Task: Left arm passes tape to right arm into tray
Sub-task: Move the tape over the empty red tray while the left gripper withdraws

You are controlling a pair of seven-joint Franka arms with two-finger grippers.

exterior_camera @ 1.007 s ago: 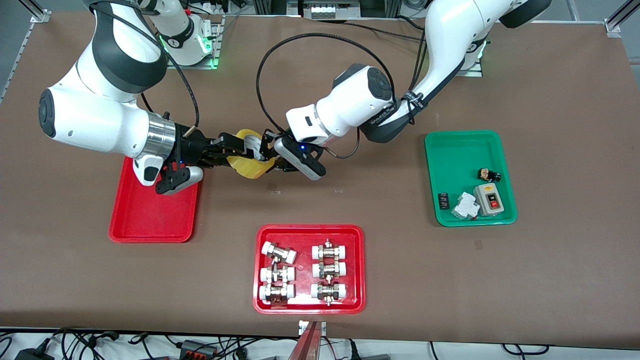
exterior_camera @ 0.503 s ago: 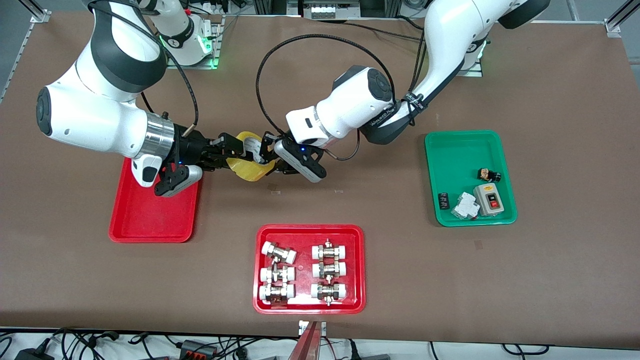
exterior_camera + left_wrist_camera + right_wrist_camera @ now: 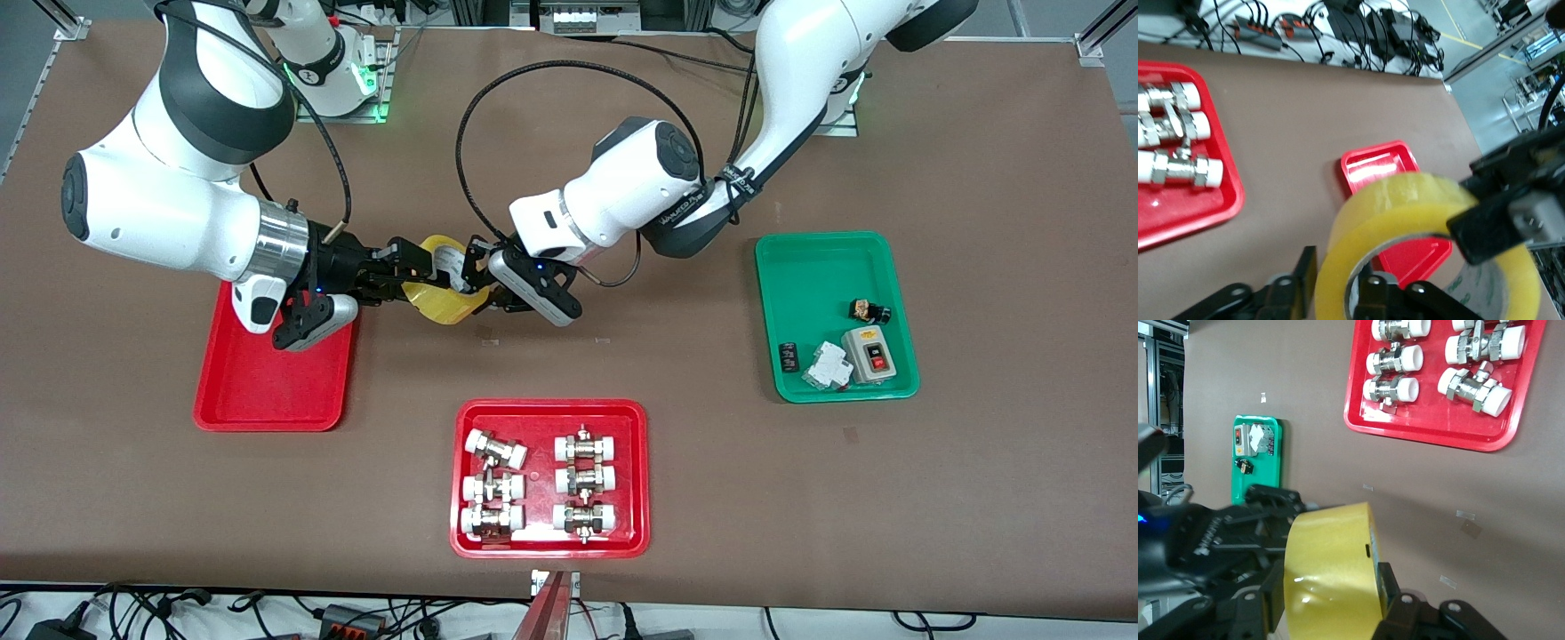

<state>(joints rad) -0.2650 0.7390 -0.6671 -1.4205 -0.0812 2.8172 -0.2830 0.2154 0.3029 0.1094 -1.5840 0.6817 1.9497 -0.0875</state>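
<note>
Tape [image 3: 442,290]: one roll, translucent yellow, whitish core, held in the air over bare table [image 3: 569,178] between the two grippers, beside the plain red tray [image 3: 267,391].

Right gripper [image 3: 418,271]: clamped tight on the roll's wall from the right arm's end, one finger [image 3: 1386,585] against the roll's edge in the right wrist view.

Left gripper [image 3: 476,277]: at the roll's other side, fingers [image 3: 1301,283] on either side of the wall with one inside the core; whether they press it or stand loose cannot be told.

Red tray of metal fittings [image 3: 549,478]: nearer the front camera, well apart from the roll.

Green tray [image 3: 836,316]: toward the left arm's end, holding small electrical parts.
</note>
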